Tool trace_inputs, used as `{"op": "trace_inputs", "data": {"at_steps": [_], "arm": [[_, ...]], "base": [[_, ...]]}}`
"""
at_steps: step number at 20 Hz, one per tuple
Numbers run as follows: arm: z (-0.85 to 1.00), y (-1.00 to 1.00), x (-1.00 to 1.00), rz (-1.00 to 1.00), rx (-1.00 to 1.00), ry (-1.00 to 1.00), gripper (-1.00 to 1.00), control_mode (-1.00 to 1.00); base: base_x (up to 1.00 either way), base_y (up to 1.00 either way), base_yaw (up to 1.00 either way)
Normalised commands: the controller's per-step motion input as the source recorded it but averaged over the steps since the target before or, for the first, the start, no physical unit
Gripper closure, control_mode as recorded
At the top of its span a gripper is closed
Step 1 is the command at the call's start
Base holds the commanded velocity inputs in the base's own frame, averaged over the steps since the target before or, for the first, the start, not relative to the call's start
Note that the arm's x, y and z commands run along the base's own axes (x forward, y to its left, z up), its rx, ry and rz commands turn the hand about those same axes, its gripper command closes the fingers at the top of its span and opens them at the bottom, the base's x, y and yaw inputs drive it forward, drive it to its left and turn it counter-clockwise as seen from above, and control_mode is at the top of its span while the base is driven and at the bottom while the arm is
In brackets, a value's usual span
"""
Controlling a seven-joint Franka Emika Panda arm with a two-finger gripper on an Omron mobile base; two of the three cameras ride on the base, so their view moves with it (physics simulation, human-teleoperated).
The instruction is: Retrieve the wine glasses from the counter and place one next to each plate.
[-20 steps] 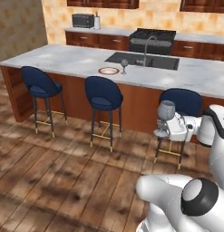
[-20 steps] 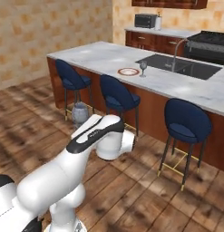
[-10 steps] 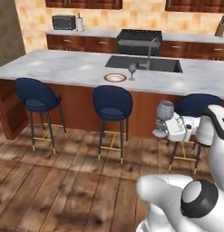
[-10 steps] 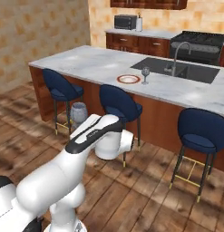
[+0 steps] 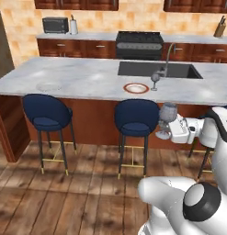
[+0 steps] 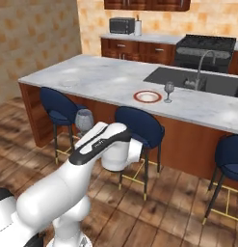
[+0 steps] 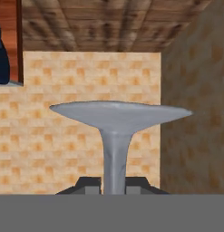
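Gripper (image 5: 166,131) clamped on thin stem of smoky see-through wine glass (image 5: 167,114), frame centre-right; round foot, rounded bowl.

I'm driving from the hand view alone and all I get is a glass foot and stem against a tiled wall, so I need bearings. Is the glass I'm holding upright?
Observer: Yes. In the left base view the held wine glass sits bowl up, with the end effector shut on its stem.
Operator: Where is the other glass?
Observer: The second wine glass stands on the island, just beside the red-rimmed plate on its sink side.
Operator: And the other plate?
Observer: The plain plate lies near the island's left end as the left base view shows it, with no glass next to it.
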Motion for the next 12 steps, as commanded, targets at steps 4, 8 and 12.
{"op": "trace_inputs", "data": {"at_steps": [4, 8, 12], "arm": [[0.0, 0.0, 0.0, 0.0, 0.0, 0.0, 1.0, 1.0], [0.0, 0.0, 0.0, 0.0, 0.0, 0.0, 1.0, 1.0], [0.0, 0.0, 0.0, 0.0, 0.0, 0.0, 1.0, 1.0]], "base": [[1.0, 1.0, -0.21], [1.0, 1.0, -0.22], [0.99, 1.0, -0.21]]}}
